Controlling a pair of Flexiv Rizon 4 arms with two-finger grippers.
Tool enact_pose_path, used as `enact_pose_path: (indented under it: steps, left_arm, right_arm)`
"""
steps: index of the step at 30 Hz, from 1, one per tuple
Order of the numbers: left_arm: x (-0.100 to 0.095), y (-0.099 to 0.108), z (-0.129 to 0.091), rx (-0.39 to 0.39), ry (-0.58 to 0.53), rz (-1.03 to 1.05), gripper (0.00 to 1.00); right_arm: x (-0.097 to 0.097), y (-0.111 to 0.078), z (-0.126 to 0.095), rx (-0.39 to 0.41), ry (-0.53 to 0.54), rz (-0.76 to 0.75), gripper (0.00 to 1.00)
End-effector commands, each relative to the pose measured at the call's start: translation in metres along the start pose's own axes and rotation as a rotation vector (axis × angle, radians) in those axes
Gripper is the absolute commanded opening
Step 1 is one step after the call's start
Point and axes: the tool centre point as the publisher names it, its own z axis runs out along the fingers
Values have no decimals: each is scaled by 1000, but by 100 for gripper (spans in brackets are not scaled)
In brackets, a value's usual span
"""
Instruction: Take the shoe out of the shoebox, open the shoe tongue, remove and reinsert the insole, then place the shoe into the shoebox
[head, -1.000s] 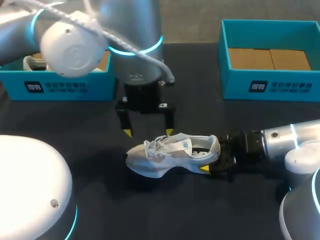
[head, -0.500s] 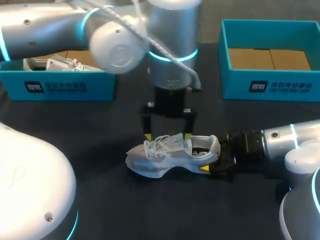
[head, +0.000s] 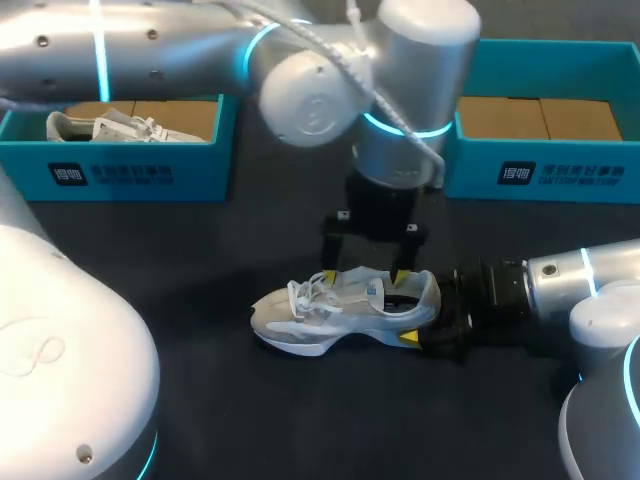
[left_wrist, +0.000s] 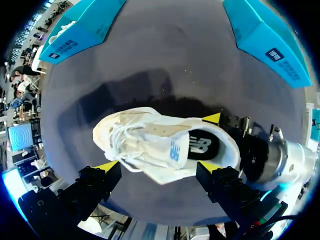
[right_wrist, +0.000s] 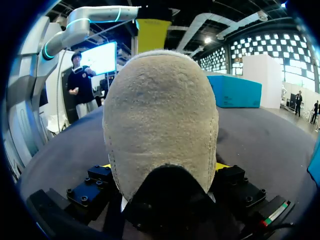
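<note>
Shoe: is lying upright on its sole mid-tabletop, toe pointing to 9 o'clock and heel to 3 o'clock in the head view.
Right jaws: are clamping the heel from 2 sides, coming in from 3 o'clock and pinning the shoe down.
Left jaws: are hanging apart just above the shoe, 1 yellow tip near the laces and 1 near the collar opening; whether either tip is touching is unclear.
Tongue: is sitting slightly raised, with the dark insole showing behind it.
Step in hand: probably opening the tongue, with the insole work not yet done.
Doing it well: the left jaws are likely needing to drop onto the tongue's free edge alone, avoiding the laces, then pull toward 9 o'clock while the right jaws are keeping the heel fixed.
Risk: snagging a lace loop would be dragging the whole shoe.
Shoeboxes: the left shoebox at 10 o'clock is holding a second shoe; the right shoebox at 2 o'clock is showing only its cardboard floor.
</note>
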Motion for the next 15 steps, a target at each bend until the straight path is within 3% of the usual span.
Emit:
enact_pose_path:
  steps: [1, 15]
  left_arm:
    - [18, -1, 11, -4, -138, -11, 100]
    - [23, -2, 35, -21, -246, -50, 100]
  right_arm:
    - [1, 0, 2, 4, 0, 1, 0]
    - [1, 0, 2, 4, 0, 1, 0]
